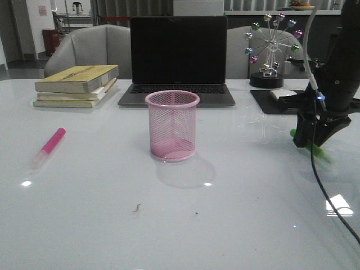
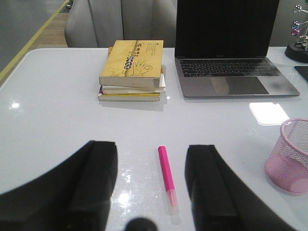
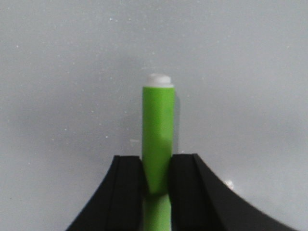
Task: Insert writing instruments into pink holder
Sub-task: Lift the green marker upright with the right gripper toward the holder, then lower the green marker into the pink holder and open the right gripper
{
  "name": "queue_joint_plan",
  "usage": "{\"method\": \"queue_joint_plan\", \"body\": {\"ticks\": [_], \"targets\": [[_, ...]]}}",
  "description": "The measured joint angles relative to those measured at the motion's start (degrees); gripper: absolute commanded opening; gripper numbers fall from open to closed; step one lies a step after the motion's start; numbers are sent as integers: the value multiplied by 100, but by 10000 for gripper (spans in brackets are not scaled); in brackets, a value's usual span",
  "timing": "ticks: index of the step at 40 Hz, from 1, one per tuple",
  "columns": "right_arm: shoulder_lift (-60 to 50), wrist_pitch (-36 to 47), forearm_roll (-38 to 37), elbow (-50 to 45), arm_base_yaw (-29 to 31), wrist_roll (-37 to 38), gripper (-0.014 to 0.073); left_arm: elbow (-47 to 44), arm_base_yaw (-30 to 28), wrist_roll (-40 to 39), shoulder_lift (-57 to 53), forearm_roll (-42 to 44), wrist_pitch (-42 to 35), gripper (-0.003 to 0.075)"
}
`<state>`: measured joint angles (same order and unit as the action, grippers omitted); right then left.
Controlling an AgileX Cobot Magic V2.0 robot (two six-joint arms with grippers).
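The pink holder [image 1: 171, 126] stands upright mid-table, in front of the laptop; its side also shows in the left wrist view as the pink holder [image 2: 288, 156]. The hot pink marker [image 1: 49, 146] lies flat on the table at the left. My left gripper [image 2: 151, 147] is open above the pink marker [image 2: 167, 175], which lies well below and ahead of the fingers. My right gripper [image 1: 308, 135] is low over the table at the right, shut on the green marker [image 1: 319, 152]. In the right wrist view the green marker [image 3: 157, 125] sticks out beyond the right gripper [image 3: 156, 161], pale end outward.
An open laptop [image 1: 177, 56] stands behind the holder. A stack of books [image 1: 76, 85] lies at the back left. At the back right are a ferris-wheel ornament [image 1: 271, 48] and a black pad [image 1: 275, 101]. A cable [image 1: 329, 199] trails from the right arm.
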<state>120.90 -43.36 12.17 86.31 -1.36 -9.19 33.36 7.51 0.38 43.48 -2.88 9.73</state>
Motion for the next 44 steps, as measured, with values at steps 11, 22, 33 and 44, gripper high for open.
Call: {"method": "queue_joint_plan", "body": {"ticks": [11, 22, 33, 44], "targets": [[-292, 48, 191, -93, -224, 0, 29, 0, 0, 0, 0, 0, 0, 404], [-1509, 905, 258, -106, -838, 0, 29, 0, 0, 0, 0, 0, 0, 404], [-2051, 1993, 272, -123, -1640, 0, 29, 0, 0, 0, 0, 0, 14, 404], [-2051, 4495, 293, -1149, -2569, 0, 29, 0, 0, 0, 0, 0, 260, 404]]}}
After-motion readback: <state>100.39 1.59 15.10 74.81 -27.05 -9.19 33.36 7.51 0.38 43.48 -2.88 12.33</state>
